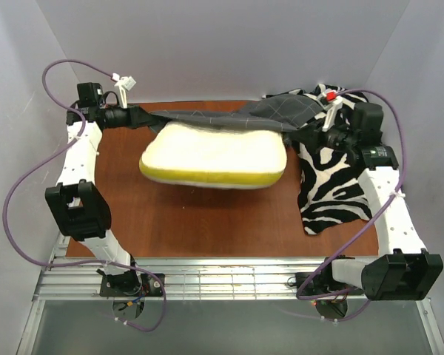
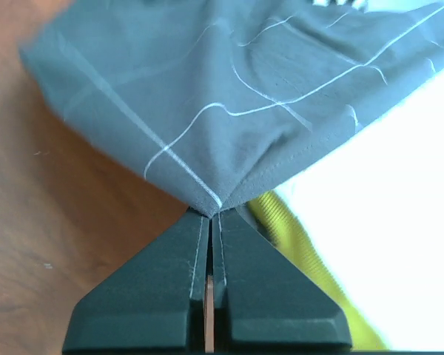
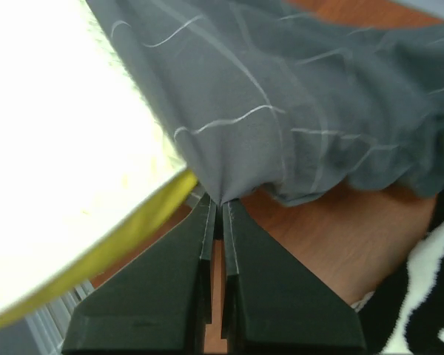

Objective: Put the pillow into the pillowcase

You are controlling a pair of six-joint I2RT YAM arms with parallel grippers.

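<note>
The cream-white pillow [image 1: 214,154] with its yellow-green edge hangs above the brown table, its far side under the dark grey pillowcase [image 1: 281,109] with light grid lines. The pillowcase is stretched between my two grippers along the pillow's far edge. My left gripper [image 1: 142,116] is shut on the pillowcase's left corner [image 2: 207,133], with the pillow [image 2: 385,185] at the right of that view. My right gripper [image 1: 305,132] is shut on the pillowcase's right edge [image 3: 281,111], with the pillow [image 3: 66,148] at the left of that view.
A black-and-white zebra-striped fabric [image 1: 333,185] lies on the table's right side, under the right arm; a corner shows in the right wrist view [image 3: 429,296]. Grey walls close in the table at the back and sides. A metal rail [image 1: 222,281] runs along the near edge.
</note>
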